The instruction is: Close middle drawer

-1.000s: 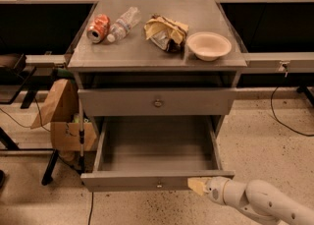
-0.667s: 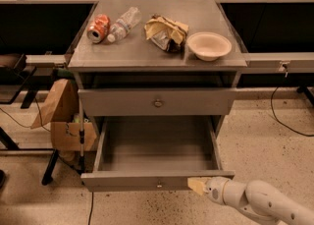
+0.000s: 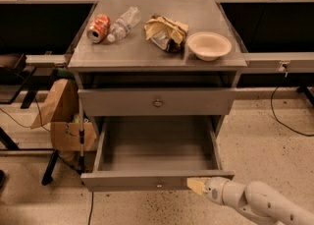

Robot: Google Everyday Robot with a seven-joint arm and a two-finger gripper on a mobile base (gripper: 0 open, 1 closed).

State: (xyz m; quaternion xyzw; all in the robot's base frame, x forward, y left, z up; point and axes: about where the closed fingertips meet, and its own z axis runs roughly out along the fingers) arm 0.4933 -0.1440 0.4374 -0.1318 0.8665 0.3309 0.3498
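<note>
The middle drawer (image 3: 156, 146) is pulled far out of the grey cabinet and its plain grey floor is bare. Its low front panel (image 3: 122, 181) carries a small round knob (image 3: 158, 185). My gripper (image 3: 196, 185) comes in from the lower right on a white arm. Its tan fingertips are together, and they rest against the right part of the drawer's front panel, empty. Above, the taller-fronted drawer (image 3: 157, 102) with the larger knob is closed.
On the cabinet top (image 3: 147, 54) lie a soda can (image 3: 98, 27), a plastic bottle (image 3: 122, 23), a crumpled chip bag (image 3: 166, 32) and a white bowl (image 3: 209, 45). A brown paper bag and cardboard box (image 3: 60, 118) stand to the left. A cable (image 3: 284, 121) runs over the floor on the right.
</note>
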